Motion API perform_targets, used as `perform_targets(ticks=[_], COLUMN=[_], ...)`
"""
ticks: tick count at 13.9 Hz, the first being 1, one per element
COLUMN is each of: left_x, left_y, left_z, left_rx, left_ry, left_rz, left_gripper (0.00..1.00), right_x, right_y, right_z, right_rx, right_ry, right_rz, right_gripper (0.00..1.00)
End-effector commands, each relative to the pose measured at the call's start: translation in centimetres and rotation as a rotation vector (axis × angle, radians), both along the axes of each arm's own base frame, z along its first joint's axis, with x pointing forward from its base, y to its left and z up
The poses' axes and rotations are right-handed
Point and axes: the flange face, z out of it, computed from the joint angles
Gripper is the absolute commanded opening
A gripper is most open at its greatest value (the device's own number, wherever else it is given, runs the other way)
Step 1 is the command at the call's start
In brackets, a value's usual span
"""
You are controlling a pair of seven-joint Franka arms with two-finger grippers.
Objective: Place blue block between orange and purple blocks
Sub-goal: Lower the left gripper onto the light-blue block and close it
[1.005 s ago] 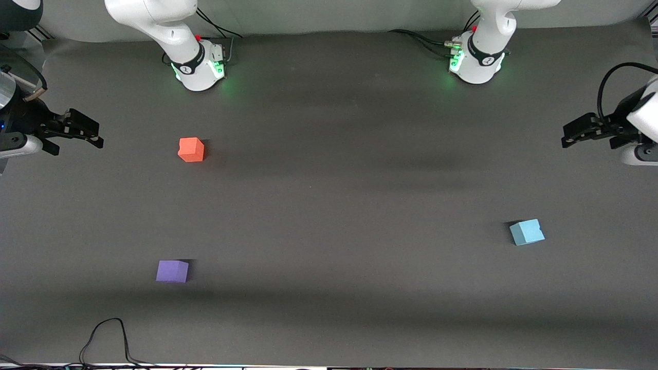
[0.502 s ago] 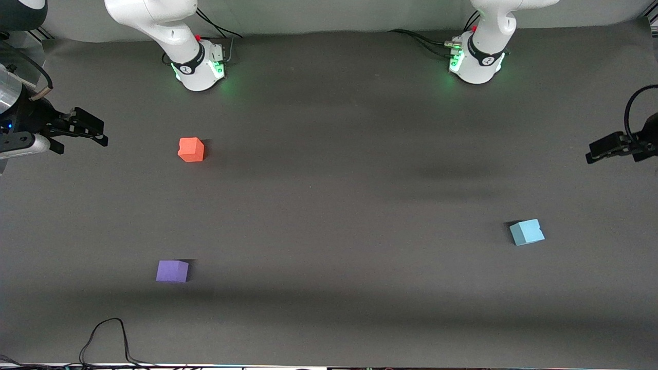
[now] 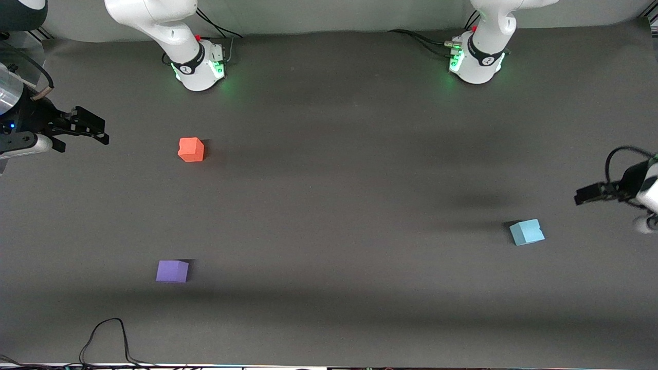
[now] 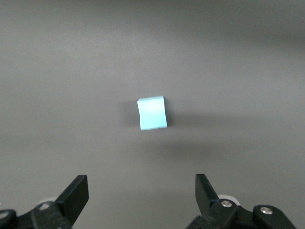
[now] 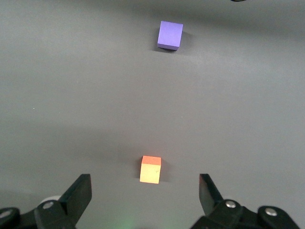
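At the left edge of the front view, upper part of the frame, the right gripper (image 3: 100, 131) hangs over bare dark worktop (image 3: 329, 205) at the right arm's end, its jaws spread wide with nothing between them; this arm waits. In the upper left quarter of the frame sits the orange block (image 3: 191, 149), and in the lower left the purple block (image 3: 172, 271), nearer the front camera and well apart from it. A black cable (image 3: 105, 336) loops at the bottom left edge. The blue block (image 3: 527, 232) lies alone at lower right, toward the left arm's end. At the right edge, mid-height, the left gripper (image 3: 582, 196) hangs over the worktop near the blue block, jaws wide and empty.
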Motion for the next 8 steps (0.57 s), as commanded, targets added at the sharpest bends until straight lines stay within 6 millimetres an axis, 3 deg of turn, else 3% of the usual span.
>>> perform_targets(ticks=[1,5,8], left_x=[2.3,4.2,3.2], left_y=[0.0,-0.1,-0.1], left_z=[-6.1,-14.7,-20.3], left_rx=[0.002,0.009,0.014], left_ry=[0.007,-0.008,-0.030], left_rz=[-0.013,-0.006,0.003], left_gripper=[1.00,1.00,1.00], right_x=[0.1,0.0,-0.1], right_y=[0.3,0.2,0.3], right_z=[0.3,0.3,0.2], right_rx=[0.018,0.019,0.019], right_ry=[0.005,0.006,0.013], right_rz=[-0.003,-0.006,-0.006], right_gripper=[1.00,1.00,1.00])
